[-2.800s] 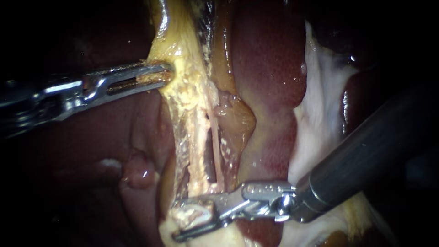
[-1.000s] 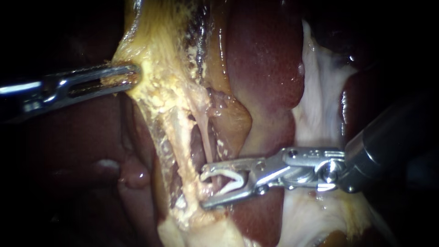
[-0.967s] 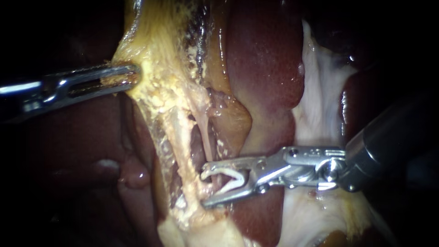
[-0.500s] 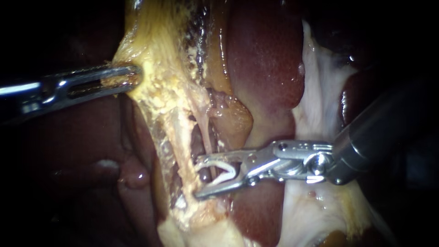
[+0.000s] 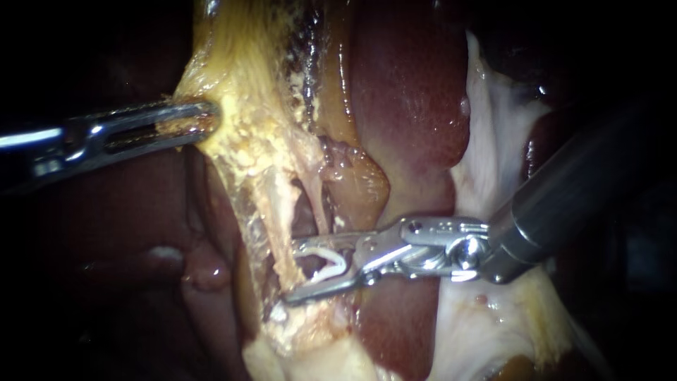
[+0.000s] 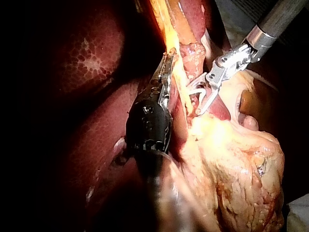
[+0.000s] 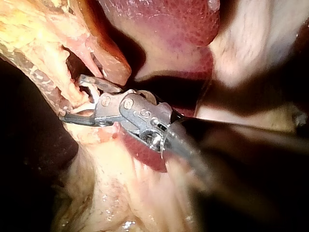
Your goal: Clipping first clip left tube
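Dark red liver fills the background, and against it a band of yellow fatty tissue runs down toward two thin strands. Your left instrument has its jaws clamped on the edge of that yellow tissue, pulling it sideways so the strands stand apart. The left tube is the paler, thicker strand. The thin pink tube runs just beside it, with a dark gap between them. Your right instrument comes in across the liver with its jaws spread wide, carrying a white clip whose two legs lie against the two jaws.

Watch your reach. The jaw tips seem to lie only at the left tube, not clearly past it, while the thin pink tube appears to cross near the clip's throat. Close now and you could catch the wrong strand, or both. You could also pinch just part of the left tube, so the clip sits half on and slips. The lower tip rests against fatty tissue below the gap, and pushing on could tear it. If the left instrument's pull slackens, the strands would fall together and the gap would close. These views do not show whether the far tip is free behind the tube.
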`<state>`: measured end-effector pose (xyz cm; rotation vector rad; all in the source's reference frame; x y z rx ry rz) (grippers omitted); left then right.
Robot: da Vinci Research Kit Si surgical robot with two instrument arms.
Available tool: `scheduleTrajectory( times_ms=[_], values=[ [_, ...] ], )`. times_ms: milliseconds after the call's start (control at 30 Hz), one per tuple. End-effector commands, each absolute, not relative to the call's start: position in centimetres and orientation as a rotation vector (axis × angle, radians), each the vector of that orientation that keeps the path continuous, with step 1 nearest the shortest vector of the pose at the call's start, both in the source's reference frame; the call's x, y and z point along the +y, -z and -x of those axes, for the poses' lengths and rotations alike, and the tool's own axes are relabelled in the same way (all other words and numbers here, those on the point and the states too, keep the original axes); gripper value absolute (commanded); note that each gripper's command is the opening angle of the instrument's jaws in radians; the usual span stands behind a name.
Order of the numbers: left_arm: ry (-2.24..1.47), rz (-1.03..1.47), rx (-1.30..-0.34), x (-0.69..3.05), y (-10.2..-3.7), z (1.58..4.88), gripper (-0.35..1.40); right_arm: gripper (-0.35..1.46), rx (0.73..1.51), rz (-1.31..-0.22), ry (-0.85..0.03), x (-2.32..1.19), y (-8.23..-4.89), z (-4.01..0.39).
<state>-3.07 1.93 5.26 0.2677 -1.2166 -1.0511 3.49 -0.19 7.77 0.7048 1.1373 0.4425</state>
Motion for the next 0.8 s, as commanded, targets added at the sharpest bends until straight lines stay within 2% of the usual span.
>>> scheduleTrajectory(
  times_ms=[33, 167, 233, 300, 400, 800],
  values=[
    [1.052, -0.267, -1.216, 1.93, -5.26, 3.07, -0.35, 0.58, 1.139, -0.712, -0.435, -0.21, -7.78, -3.51],
    [1.052, -0.267, -1.216, 1.92, -5.25, 3.07, -0.35, 0.58, 1.170, -0.765, -0.397, -0.32, -7.84, -3.57],
    [1.052, -0.267, -1.216, 1.92, -5.25, 3.07, -0.35, 0.58, 1.223, -0.821, -0.360, -0.38, -7.81, -3.57],
    [1.052, -0.267, -1.216, 1.92, -5.25, 3.07, -0.35, 0.58, 1.273, -0.887, -0.365, -0.40, -7.74, -3.54],
    [1.052, -0.267, -1.216, 1.93, -5.25, 3.07, -0.35, 0.58, 1.300, -0.948, -0.347, -0.40, -7.66, -3.56],
    [1.054, -0.265, -1.215, 1.94, -5.25, 3.13, -0.35, 0.57, 1.326, -0.977, -0.367, -0.49, -7.68, -3.93]
  ],
)
